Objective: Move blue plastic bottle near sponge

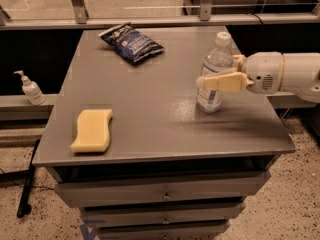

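The blue plastic bottle [210, 98] stands upright on the right half of the grey table [150, 104], white cap up. The sponge [92, 130] lies flat near the table's front left corner, far from the bottle. My gripper [214, 74] reaches in from the right at mid-bottle height. It is open, with one cream finger [225, 82] across the front of the bottle and the other mostly hidden behind it.
A dark blue chip bag [131, 43] lies at the back of the table. A small white pump bottle [30, 88] stands on a ledge to the left of the table. Drawers are under the tabletop, and a rail runs along the back.
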`<state>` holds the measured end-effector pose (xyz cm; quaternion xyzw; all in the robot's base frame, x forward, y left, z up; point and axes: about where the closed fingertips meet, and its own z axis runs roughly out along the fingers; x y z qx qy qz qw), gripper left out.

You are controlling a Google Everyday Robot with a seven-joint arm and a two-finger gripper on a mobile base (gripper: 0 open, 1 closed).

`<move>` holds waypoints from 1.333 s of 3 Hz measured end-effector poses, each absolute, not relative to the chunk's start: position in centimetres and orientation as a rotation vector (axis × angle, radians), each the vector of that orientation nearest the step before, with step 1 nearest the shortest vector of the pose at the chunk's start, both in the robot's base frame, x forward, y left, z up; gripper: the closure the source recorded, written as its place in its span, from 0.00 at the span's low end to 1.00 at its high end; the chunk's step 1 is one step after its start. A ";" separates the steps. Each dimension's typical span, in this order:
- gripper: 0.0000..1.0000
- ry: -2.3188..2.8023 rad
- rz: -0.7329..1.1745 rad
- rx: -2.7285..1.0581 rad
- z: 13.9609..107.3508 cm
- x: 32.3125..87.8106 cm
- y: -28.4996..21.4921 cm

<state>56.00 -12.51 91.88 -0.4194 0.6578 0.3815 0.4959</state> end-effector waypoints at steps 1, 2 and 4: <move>0.62 1.525 0.927 -1.017 92.9 55.9 -11.4; 0.87 1.421 0.934 -1.045 96.0 55.2 -8.6; 1.00 1.397 0.954 -1.073 96.1 54.5 -7.3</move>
